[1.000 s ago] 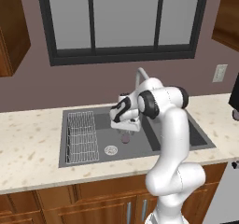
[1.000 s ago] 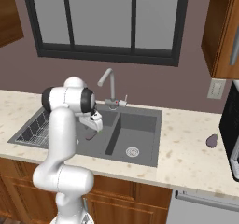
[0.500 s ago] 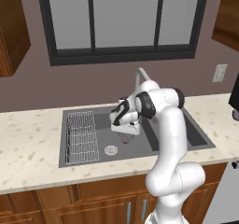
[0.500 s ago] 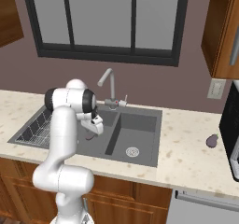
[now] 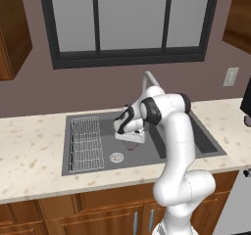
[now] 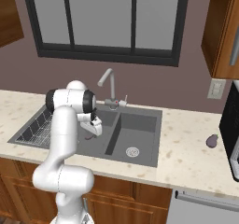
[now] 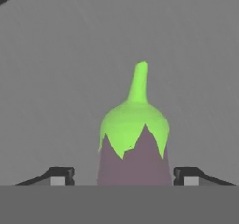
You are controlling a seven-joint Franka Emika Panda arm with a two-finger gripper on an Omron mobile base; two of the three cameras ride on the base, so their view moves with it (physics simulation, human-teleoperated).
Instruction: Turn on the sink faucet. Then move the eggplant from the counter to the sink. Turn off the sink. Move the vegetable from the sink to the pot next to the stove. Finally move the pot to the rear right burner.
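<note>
Eggplant point(image 7: 135, 146): dull purple body, bright green jagged cap, and a tapering green stem pointing away from the hand in the hand view. It lies on the grey floor of the sink point(image 5: 191, 131), in the left basin near the drain point(image 5: 116, 157), and shows as a small dark shape under the hand in the left base view point(image 5: 130, 144).

Gripper point(image 7: 123, 175): lowered into the basin directly over the eggplant. The fingertips point(image 7: 59, 175) stand one on each side of the purple body, with a visible gap between each tip and the skin. Jaws are apart, not gripping.

Faucet point(image 6: 108, 83): spout swung left over the basin. Rack point(image 5: 86, 143): sits at the sink's left end.
</note>
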